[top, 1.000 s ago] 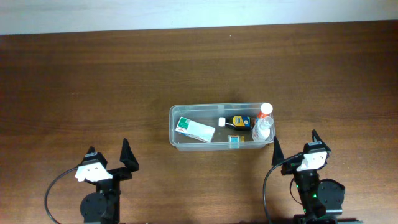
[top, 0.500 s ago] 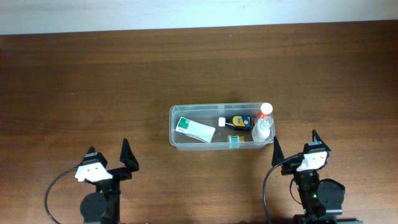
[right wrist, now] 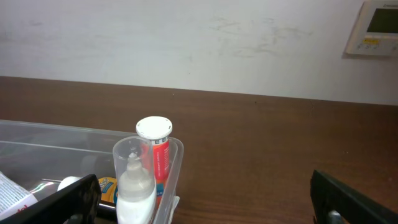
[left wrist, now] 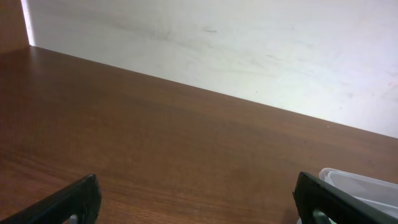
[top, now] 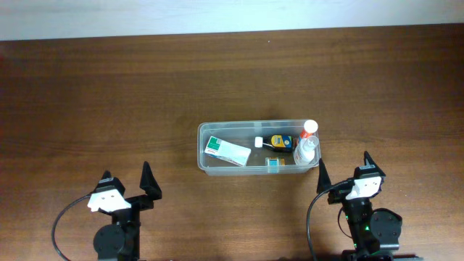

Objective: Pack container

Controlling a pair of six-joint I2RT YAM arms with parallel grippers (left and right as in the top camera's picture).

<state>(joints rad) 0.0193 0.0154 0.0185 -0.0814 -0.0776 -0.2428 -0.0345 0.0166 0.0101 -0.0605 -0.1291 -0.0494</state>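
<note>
- The container (top: pixel 246 124) is set at the middle of the bench (top: pixel 109 94), with a green-and-white box (top: pixel 227 151) and a clear bottle (top: pixel 305 149) inside.
- The left tool (top: pixel 127 183) and the right tool (top: pixel 344 174) are spread wide, with nothing held.

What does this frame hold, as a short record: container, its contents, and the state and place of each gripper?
container: clear tub, mid-table, no lid on it
contents: green-and-white box at the left; dark bottle with yellow label; small teal item; clear bottle and red tube with white cap upright at the right end
left gripper: open, empty, near the table's front edge, apart from the tub
right gripper: open, empty, just off the tub's right end
table: dark brown wood
</note>
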